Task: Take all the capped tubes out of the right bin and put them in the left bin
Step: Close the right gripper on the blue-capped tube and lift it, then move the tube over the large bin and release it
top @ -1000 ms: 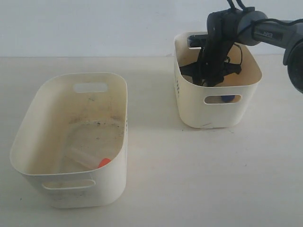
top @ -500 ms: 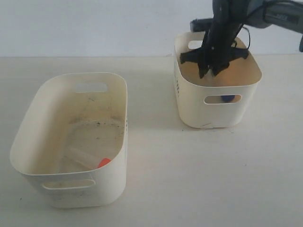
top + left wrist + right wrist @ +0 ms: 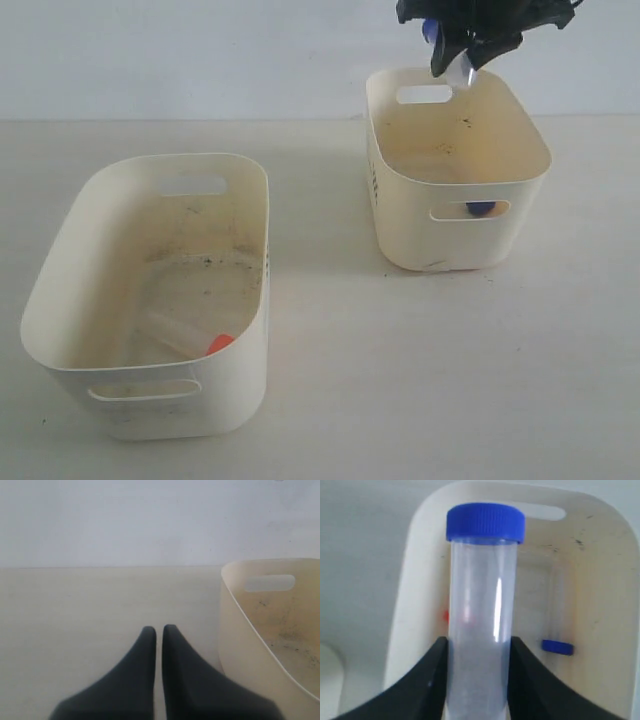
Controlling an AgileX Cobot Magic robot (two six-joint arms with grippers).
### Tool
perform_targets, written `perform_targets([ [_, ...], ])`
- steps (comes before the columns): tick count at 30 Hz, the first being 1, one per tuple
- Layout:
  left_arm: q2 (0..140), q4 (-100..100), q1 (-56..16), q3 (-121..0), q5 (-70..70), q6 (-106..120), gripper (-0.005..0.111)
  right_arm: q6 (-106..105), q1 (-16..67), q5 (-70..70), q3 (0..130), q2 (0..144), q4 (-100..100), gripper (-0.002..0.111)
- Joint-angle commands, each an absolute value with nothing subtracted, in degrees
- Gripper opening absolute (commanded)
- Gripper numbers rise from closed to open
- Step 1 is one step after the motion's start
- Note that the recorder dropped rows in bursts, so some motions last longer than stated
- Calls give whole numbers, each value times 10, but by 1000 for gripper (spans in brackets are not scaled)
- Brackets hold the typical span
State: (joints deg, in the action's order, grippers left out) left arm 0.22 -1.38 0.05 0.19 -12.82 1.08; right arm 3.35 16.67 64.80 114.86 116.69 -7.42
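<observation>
While right tool [image 3: 460, 52] clamps blue-capped tube [image 3: 481, 605] above right bin [image 3: 455, 245], left tool [image 3: 159, 632] rests closed, fingers [image 3: 142, 675] together, near left bin [image 3: 240, 640]. Another blue-capped tube [image 3: 557, 640] lies inside right bin.

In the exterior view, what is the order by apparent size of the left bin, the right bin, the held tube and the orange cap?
1. left bin; seemingly nearer the camera, so true size is unsure.
2. right bin.
3. held tube, partly hidden by the right gripper.
4. orange cap.
</observation>
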Motion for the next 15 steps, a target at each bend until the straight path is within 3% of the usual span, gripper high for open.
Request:
perform_targets([
  [1,0,-15,0,0,-120,10,4,-16,172,631,1076,1100,-153,0],
  [8,0,-15,0,0,-120,10,4,-55,291,590,975,1070,-158,0],
  [15,0,-15,0,0,-120,10,4,-46,404,518,960,1080,-162,0],
])
